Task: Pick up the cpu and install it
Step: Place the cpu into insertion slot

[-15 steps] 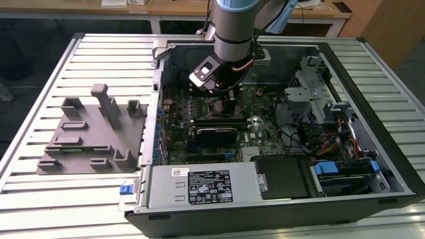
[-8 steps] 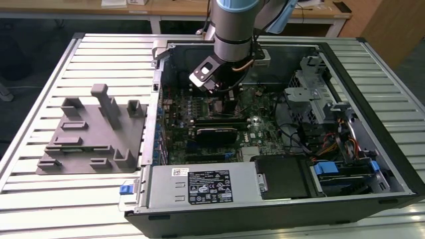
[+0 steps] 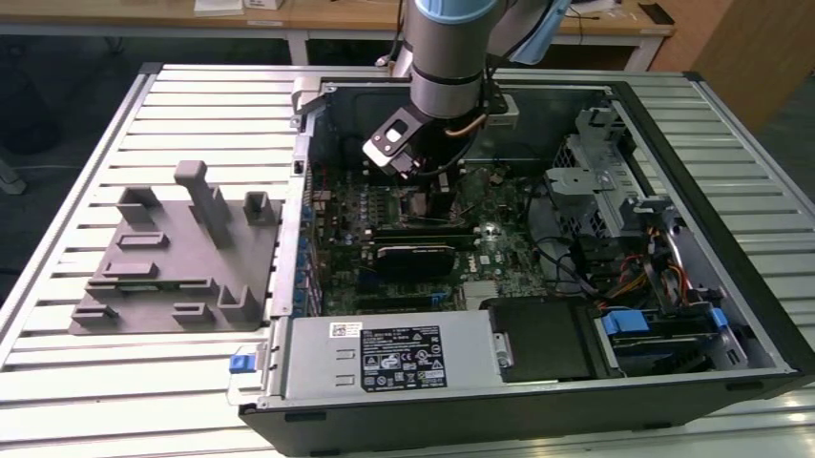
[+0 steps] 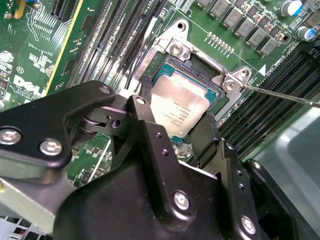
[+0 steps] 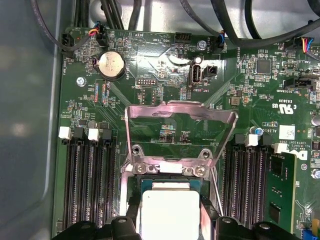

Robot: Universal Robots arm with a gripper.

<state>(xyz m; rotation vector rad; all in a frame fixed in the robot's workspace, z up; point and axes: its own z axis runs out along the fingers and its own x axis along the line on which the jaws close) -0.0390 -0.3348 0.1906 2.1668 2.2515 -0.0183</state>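
The gripper [image 4: 177, 111] occupies the space directly above the socket [image 4: 200, 67]. The raised load plate [image 5: 180, 109] stands upright along one socket edge, and the thin wire lever [image 4: 280, 95] juts out sideways. Low memory slots [image 5: 87, 185] flank two sides. In the exterior view, the case wall [image 3: 303, 191] and cables [image 3: 574, 267] limit lateral clearance.

"Was there any writing to be seen?"

"Plenty, though most was too fine to make out. A white label [image 3: 403, 358] with black print and a row of small marks lay on the grey power supply [image 3: 319, 372], and a smaller white sticker [image 3: 345, 330] sat just beside it."

"And on the board?"

"White lettering ran beside the connectors all over the green board [image 5: 150, 60], which also bore a white sticker [image 5: 286, 132]. Faint grey lines of print crossed the metal top of the cpu [image 4: 180, 107]."
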